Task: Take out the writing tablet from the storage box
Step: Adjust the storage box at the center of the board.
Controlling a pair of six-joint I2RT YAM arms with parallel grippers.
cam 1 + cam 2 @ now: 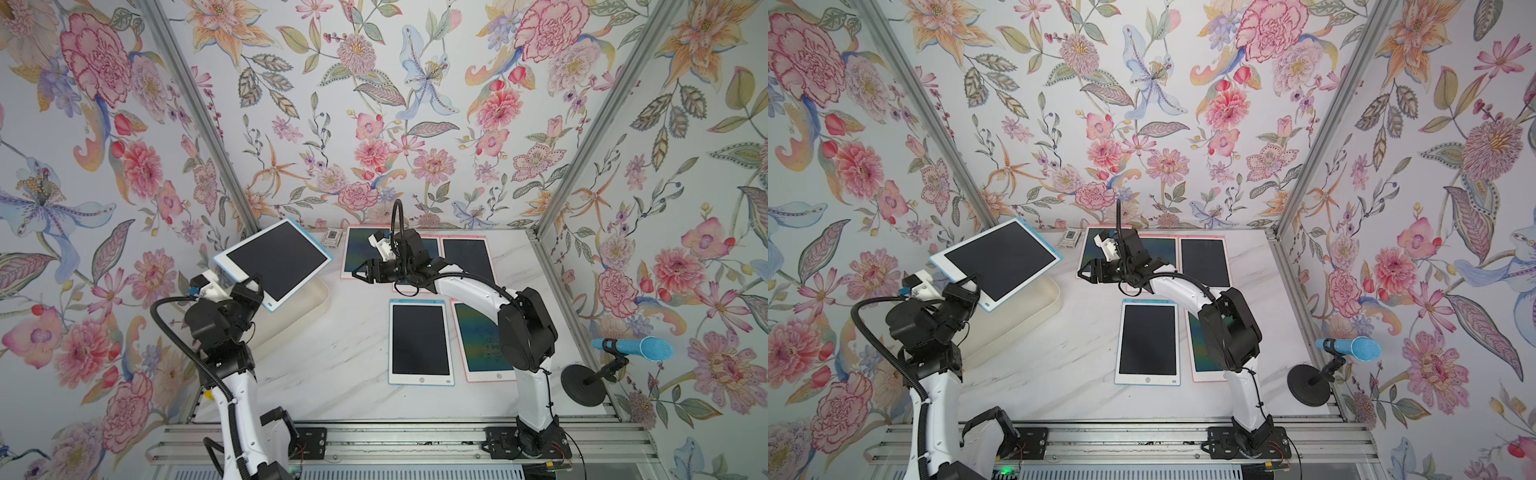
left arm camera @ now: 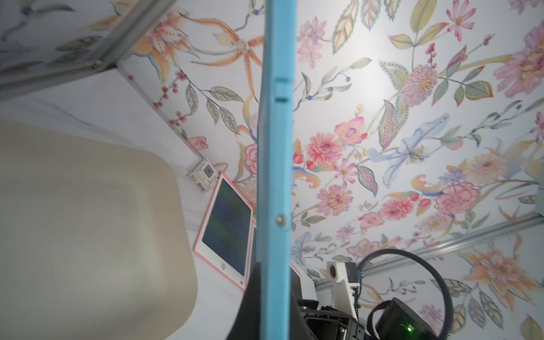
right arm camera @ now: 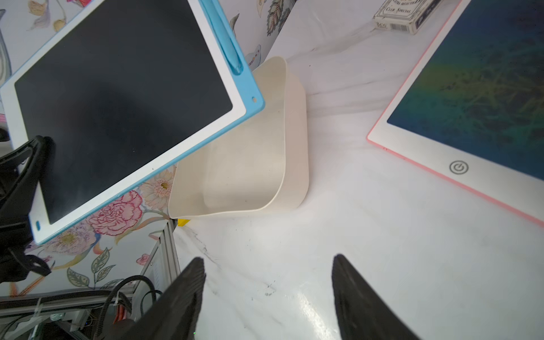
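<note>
Closest to the left wrist lens is the blue side edge of the writing tablet (image 2: 275, 147), seen end-on between the dark fingers of the left gripper (image 2: 273, 309). Its jaws are clamped hard on the frame near one corner of a short end. Nothing else is held.

Location: in both top views the tablet is airborne at 9 o'clock of the table (image 1: 332, 374), screen up and tilted, above the storage box (image 1: 320, 297). No contact between tablet and box is visible. Judged status: removal is achieved and set-down remains.

Right gripper (image 3: 269, 257): jaws wide apart and empty, over bare tabletop near centre. Its tips are aimed toward 9 o'clock, near the tablet's free end.

Hazards:
1. Corner grip with a long overhang. Tablet weight may lever the frame round in the pads, causing sag or slip during a fast swing.
2. Stylus (image 3: 226, 38) is clipped along one short edge. A jolt could shake it loose.
3. Limited landing space. A blue-framed tablet (image 1: 419, 343) lies just off centre toward 5 o'clock, and pink-framed tablets (image 1: 467, 257) run from 12 round to 4 o'clock. A careless set-down would stack or scrape screens.
4. A sweep toward 3 o'clock may strike the right arm.
</note>
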